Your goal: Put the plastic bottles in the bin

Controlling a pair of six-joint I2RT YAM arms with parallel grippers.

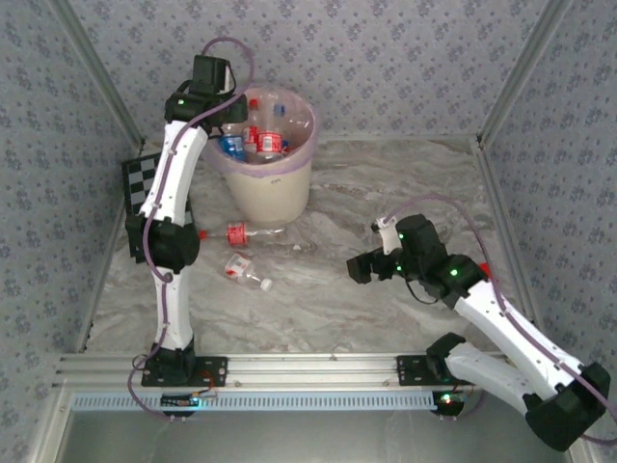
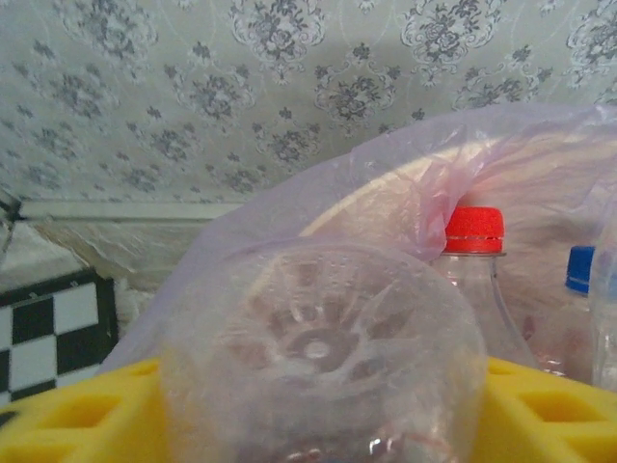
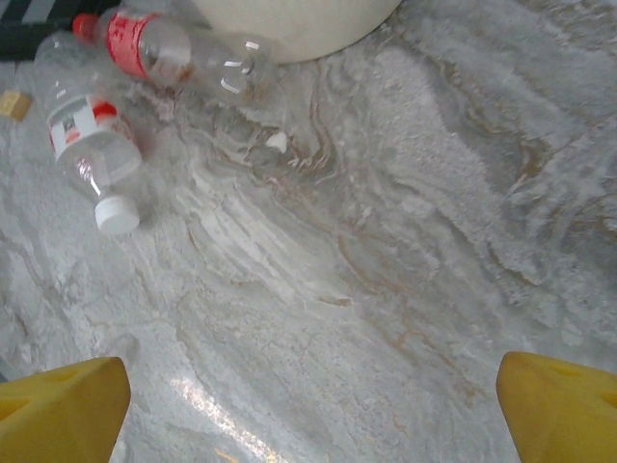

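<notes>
Plastic bottles (image 3: 92,145): were clear, glossy, dented plastic with printed film labels.
Bin (image 1: 275,198): was smooth, matt cream plastic.
Bag (image 2: 386,183): was thin, wrinkled, translucent pink film.
Table (image 3: 405,251): was marbled grey, faintly glossy.
Left gripper fingers (image 2: 549,405): were matt yellow plastic.

The grey marbled table (image 1: 405,193) carries the bin (image 1: 275,198), which stands upright toward the far left. Just in front of the bin a red-capped bottle (image 1: 241,232) lies on its side, base end near the bin's foot. A white-capped bottle (image 1: 243,269) lies nearer, close to the first but apart. A checkerboard (image 1: 141,179) sits at the left edge. A small white scrap (image 3: 277,142) lies by the red-capped bottle's base.
</notes>
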